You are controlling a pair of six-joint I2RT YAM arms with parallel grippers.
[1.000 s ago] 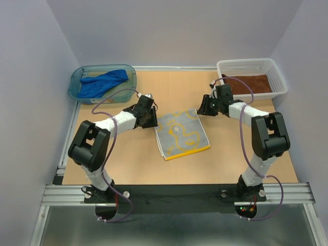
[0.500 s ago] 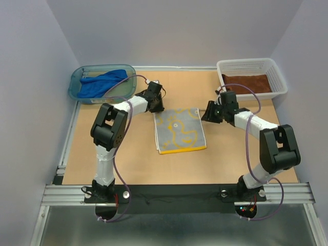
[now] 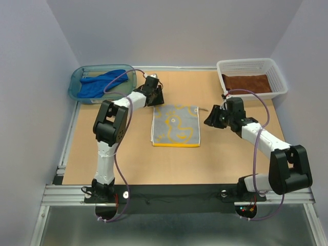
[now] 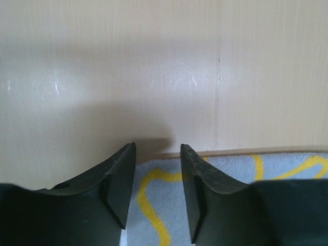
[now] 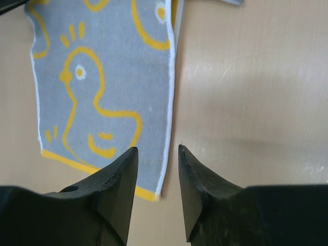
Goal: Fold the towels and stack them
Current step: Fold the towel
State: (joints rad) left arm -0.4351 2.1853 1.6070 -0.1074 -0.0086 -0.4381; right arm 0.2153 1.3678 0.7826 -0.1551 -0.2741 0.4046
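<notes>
The yellow and grey duck-pattern towel lies flat in the middle of the table, also seen in the right wrist view. My left gripper hovers at its far left corner, open, with towel showing below the gap between the jaws. My right gripper sits just off the towel's right edge, open and empty. The blue towel lies crumpled in the teal tub. In the white basket rests the rust-brown towel.
The teal tub stands at the back left corner and the white basket at the back right. Bare wooden table surrounds the spread towel.
The patterned towel has turned from tilted to square with the table and shifted slightly left. The left gripper moved back to its far corner; the right gripper drifted right and nearer.
</notes>
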